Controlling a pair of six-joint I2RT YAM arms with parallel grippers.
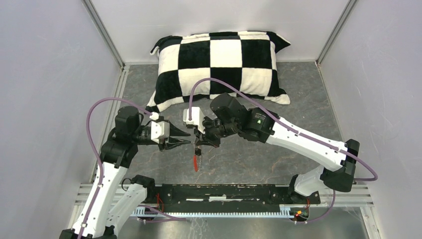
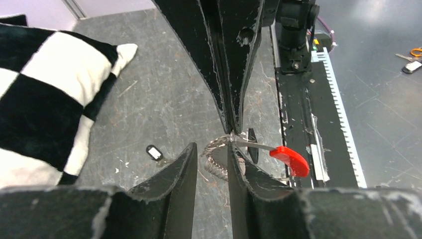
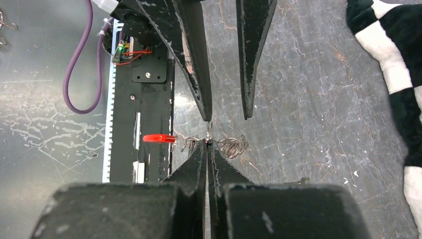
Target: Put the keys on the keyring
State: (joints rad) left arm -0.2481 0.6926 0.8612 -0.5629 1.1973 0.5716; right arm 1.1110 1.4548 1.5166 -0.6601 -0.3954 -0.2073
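My right gripper (image 1: pixel 199 144) is shut on the keyring (image 1: pixel 197 152), a silvery wire coil (image 3: pixel 233 146) with a red sleeve (image 3: pixel 158 138), and holds it high above the table. The red sleeve (image 1: pixel 195 162) hangs toward the near edge. My left gripper (image 1: pixel 185 140) is open, its tips right at the coil (image 2: pixel 216 160), which lies beside its right finger (image 2: pixel 239 164). One key (image 2: pixel 154 152) with a black head and a white label lies on the table to the left. A dark flat piece (image 2: pixel 252 144) by the ring may be the other key; I cannot tell.
A black-and-white checked pillow (image 1: pixel 221 64) lies at the back of the grey table (image 1: pixel 298 94). The black base rail (image 1: pixel 224 191) runs along the near edge. White walls stand left and right. Small tools (image 2: pixel 410 64) lie beyond the rail.
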